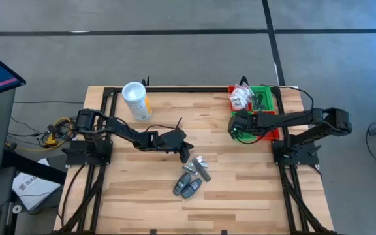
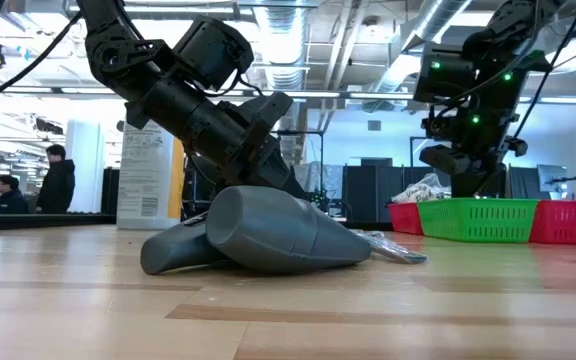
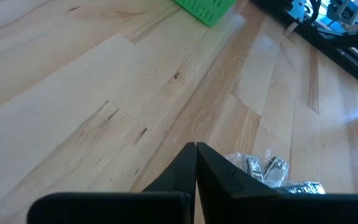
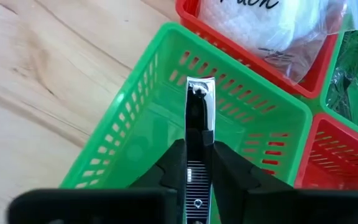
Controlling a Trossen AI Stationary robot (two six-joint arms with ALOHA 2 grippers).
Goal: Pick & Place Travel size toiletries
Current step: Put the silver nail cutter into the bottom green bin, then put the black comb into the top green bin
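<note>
Several travel size toiletries, dark grey little tubes and clear-wrapped packets [image 1: 191, 176], lie in a loose pile on the wooden table near its middle. They fill the low view's foreground [image 2: 268, 238]. My left gripper [image 1: 187, 154] is shut and stands just beside the pile's far left side; its wrist view shows the packets [image 3: 272, 173] next to the fingertips [image 3: 196, 163]. My right gripper [image 1: 235, 125] is shut on a silver nail clipper [image 4: 199, 118] above a green bin [image 4: 166, 134] at the table's far right. My right gripper pinches the nail clipper's two long edges [image 4: 199, 163] between its fingers, at the clipper's rear half. The head end [image 4: 200, 87] sticks out past the fingertips. The fingers slant down from above and lie along the clipper. It hangs clear above the green bin's floor.
Red and green bins [image 1: 261, 104] cluster at the far right; one red bin [image 4: 253, 59] holds a white wrapped packet [image 4: 272, 22]. A white canister with a yellow label [image 1: 136, 101] stands at the far left. People [image 2: 56, 178] show in the room behind.
</note>
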